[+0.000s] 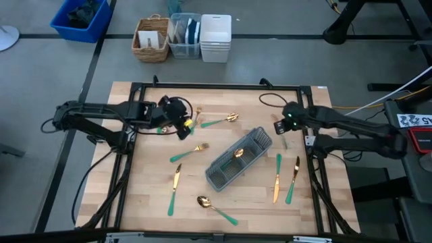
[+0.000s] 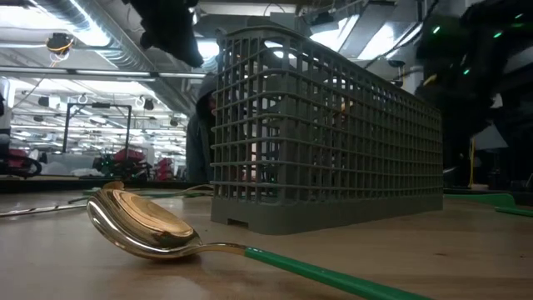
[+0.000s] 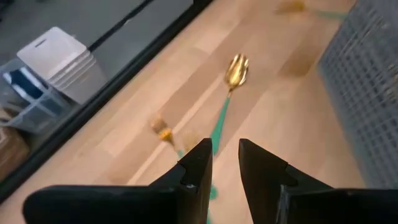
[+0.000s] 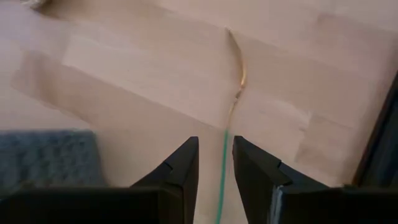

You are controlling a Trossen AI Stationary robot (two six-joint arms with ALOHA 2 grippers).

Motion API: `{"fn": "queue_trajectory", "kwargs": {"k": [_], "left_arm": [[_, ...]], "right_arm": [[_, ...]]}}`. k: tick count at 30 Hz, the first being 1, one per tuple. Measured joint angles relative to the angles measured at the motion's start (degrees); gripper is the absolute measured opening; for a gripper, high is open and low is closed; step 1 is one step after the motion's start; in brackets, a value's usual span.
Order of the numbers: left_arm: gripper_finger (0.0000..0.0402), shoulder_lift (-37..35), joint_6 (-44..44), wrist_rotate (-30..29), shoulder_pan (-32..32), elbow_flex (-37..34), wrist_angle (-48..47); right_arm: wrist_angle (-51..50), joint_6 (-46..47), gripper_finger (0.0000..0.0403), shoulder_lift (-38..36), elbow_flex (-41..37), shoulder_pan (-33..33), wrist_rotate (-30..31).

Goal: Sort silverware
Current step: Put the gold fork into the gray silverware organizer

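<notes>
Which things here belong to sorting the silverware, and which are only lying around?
For the job: loose silverware on the table, grey caddy with one piece inside, left gripper, right gripper.

Lying about: wicker basket, white containers, blue bin, all on the floor.

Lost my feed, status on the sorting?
Left end effector over utensils near table's back edge. Right end effector hovers over a green-handled piece. One gold piece in caddy, rest loose.
</notes>
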Motion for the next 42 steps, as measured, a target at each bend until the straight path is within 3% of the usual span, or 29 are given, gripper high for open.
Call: {"fn": "queue_trajectory", "kwargs": {"k": [7, 16, 30, 37, 42], "left_arm": [[0.0072, 0.0, 0.2, 0.8, 3.0, 0.0, -2.2], [0.0072, 0.0, 0.5, 0.8, 3.5, 0.0, -3.4], [0.0072, 0.0, 0.8, 0.8, 3.5, 0.0, -3.4], [0.0072, 0.0, 0.9, 0.8, 3.5, 0.0, -3.4], [0.0072, 0.0, 0.9, 0.8, 3.5, 0.0, -3.4]], "right_arm": [[6.3, -5.4, 0.0101, 10.7, 0.0, -6.6, -5.2], [10.5, -9.8, 0.0101, 19.1, 0.0, -12.0, -4.9], [14.7, -14.9, 0.0101, 19.8, 0.0, -18.5, -4.9], [14.7, -17.8, 0.0101, 19.8, 0.0, -18.4, -8.9], [15.1, -19.1, 0.0101, 19.8, 0.0, -18.4, -6.8]]}}
